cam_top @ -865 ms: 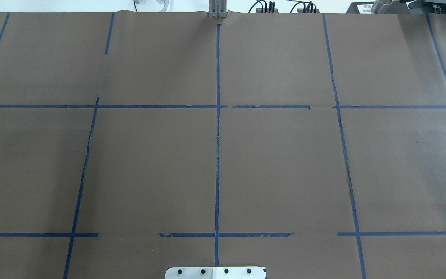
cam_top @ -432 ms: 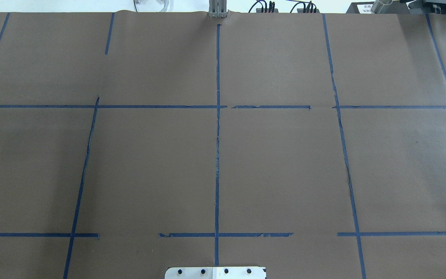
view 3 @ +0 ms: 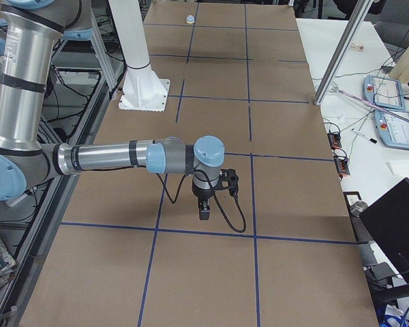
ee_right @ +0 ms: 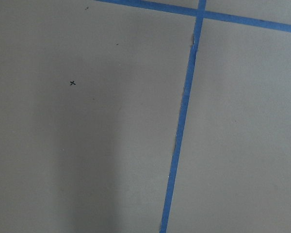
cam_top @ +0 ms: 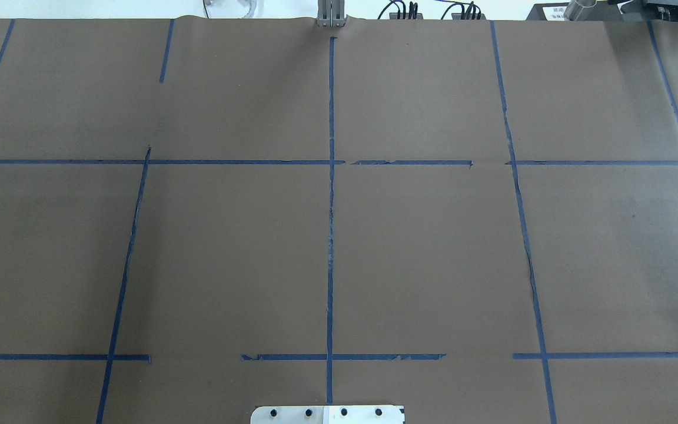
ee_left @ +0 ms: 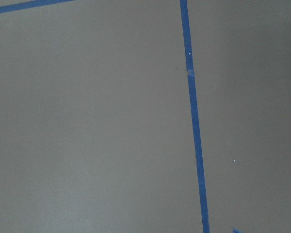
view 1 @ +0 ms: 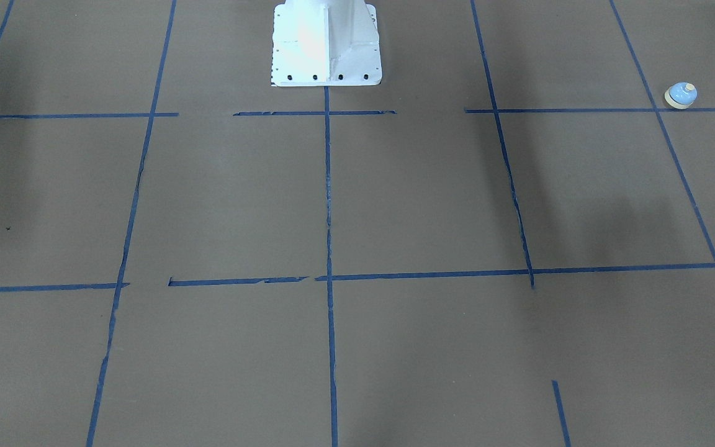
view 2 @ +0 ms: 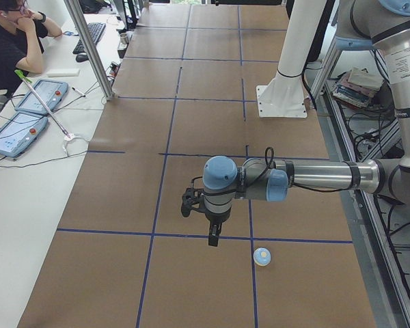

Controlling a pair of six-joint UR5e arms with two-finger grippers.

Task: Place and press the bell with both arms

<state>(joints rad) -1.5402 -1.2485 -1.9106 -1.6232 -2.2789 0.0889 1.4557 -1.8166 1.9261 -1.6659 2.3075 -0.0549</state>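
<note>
- Finding the bell point(view 1: 680, 95) upright on the table point(cam_top: 433, 265), far out toward its left end, just past a tape crossing point(view 2: 251, 240).
- Seeing the left gripper point(view 2: 212, 238) hanging above the table, pointing straight down, near the bell but apart from it.
- Placing the bell beyond that gripper, toward the robot's side and the left end.
- Noting the left arm point(view 2: 314, 176) reaching out level, wrist bent down.
- Noting the right gripper point(view 3: 204, 212) pointing down too, over the right half, well apart from the bell.
- Failing to tell whether either gripper is spread or closed.
- Judging the left arm nearer, so likely reaching first; being round, offering no long axis to line up with.
</note>
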